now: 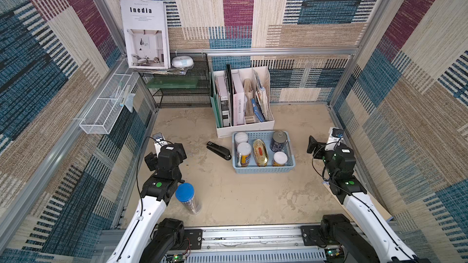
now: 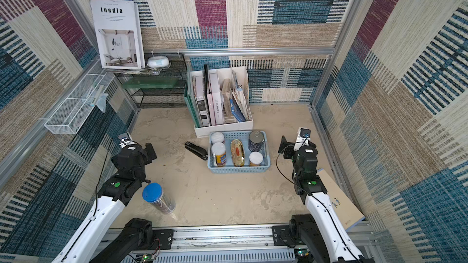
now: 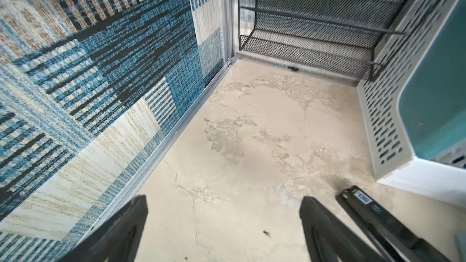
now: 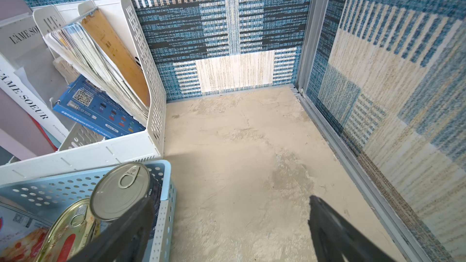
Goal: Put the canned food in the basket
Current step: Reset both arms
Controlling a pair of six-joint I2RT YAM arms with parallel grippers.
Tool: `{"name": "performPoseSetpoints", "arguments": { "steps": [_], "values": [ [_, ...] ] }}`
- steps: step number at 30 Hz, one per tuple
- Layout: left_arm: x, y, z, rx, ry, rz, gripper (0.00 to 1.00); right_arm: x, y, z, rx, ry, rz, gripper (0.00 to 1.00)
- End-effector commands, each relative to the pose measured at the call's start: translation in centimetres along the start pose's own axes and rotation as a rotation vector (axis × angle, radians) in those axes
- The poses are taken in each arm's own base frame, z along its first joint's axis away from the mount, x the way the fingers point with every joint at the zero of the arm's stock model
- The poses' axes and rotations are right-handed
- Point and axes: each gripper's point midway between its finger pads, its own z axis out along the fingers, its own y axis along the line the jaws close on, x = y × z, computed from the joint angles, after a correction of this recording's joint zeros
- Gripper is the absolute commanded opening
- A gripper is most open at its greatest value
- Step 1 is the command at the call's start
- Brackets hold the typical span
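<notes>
The light blue basket (image 1: 263, 170) sits right of the table's middle, in front of the file organiser. All the canned food stands inside it: two tall white-lidded cans (image 1: 241, 137) (image 1: 244, 153), a flat gold oval tin (image 1: 260, 153), a dark pull-tab can (image 1: 279, 140) and a short yellow can (image 1: 279, 159). My left gripper (image 3: 224, 199) hovers open over bare table left of the stapler, holding nothing. Just right of the basket (image 4: 161, 212), my right gripper (image 4: 230, 200) is open and empty, with one finger in front of the pull-tab can (image 4: 118, 190).
A black stapler (image 1: 219, 150) lies left of the basket. A clear blue-lidded pencil tube (image 1: 188, 198) stands by the left arm. A white file organiser (image 1: 243, 97) and a black mesh shelf (image 1: 182, 89) line the back. A white wire basket (image 1: 103, 112) hangs on the left wall.
</notes>
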Motion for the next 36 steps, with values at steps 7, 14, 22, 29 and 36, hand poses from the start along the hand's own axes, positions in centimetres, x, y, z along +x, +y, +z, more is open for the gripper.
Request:
{"name": "performPoseSetpoints", "arguments": {
  "steps": [7,14,22,29,36],
  "values": [
    [2.3,-2.0,4.6,0.005,-0.105,0.045,0.99,0.6,-1.8,1.6,0.088,-0.142,-0.057,0.99],
    [5.8,-3.8,8.0,0.047,-0.07,0.078,0.99,4.4,-2.1,3.3,0.091,-0.068,-0.103,0.99],
    [6.8,-5.4,8.8,0.136,-0.129,0.083,0.98,5.4,-1.8,3.1,0.056,-0.089,-0.152,0.99],
    [8.1,-7.9,10.1,0.238,-0.107,0.134,0.96,6.0,-1.5,3.2,0.028,-0.116,-0.127,0.99],
    [8.7,-7.9,10.7,0.23,-0.108,0.132,0.96,6.2,-0.9,4.4,-0.002,-0.127,-0.123,0.99]
  ]
}}
